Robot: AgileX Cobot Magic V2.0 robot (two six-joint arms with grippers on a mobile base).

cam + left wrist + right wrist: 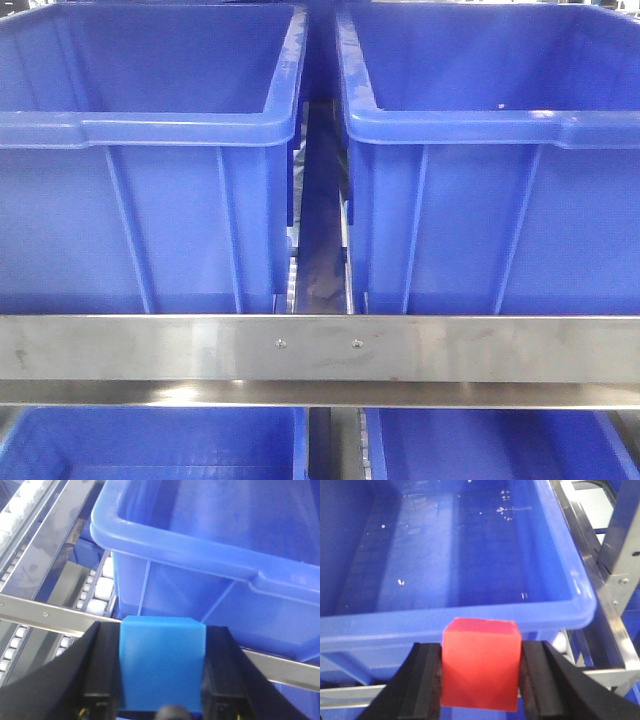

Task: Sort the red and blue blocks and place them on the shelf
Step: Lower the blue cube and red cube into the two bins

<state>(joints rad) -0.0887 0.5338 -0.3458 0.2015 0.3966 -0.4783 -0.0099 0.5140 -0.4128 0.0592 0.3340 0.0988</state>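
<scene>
Your left gripper [162, 680] is closed on the blue block [162, 655], one black pad flat against each side face, so the jaws stand one block-width apart. The block is a cube with no long axis. It sits square in the grip, with its top face up and its front edge level. It hangs in front of a blue bin [210, 555], below the bin's rim and over the steel front rail [45, 614] of the shelf [320, 347], with white rollers [102, 587] to its left.

Your right gripper [481, 680] clamps the red block [481, 662] the same way, pads [427, 680] pressed to opposite faces. This cube also sits nearly square, top face showing. It is held just in front of the near rim of an open bin [470, 611].

In the front view two upper bins [150, 130] stand side by side behind the rail, with two more below.
</scene>
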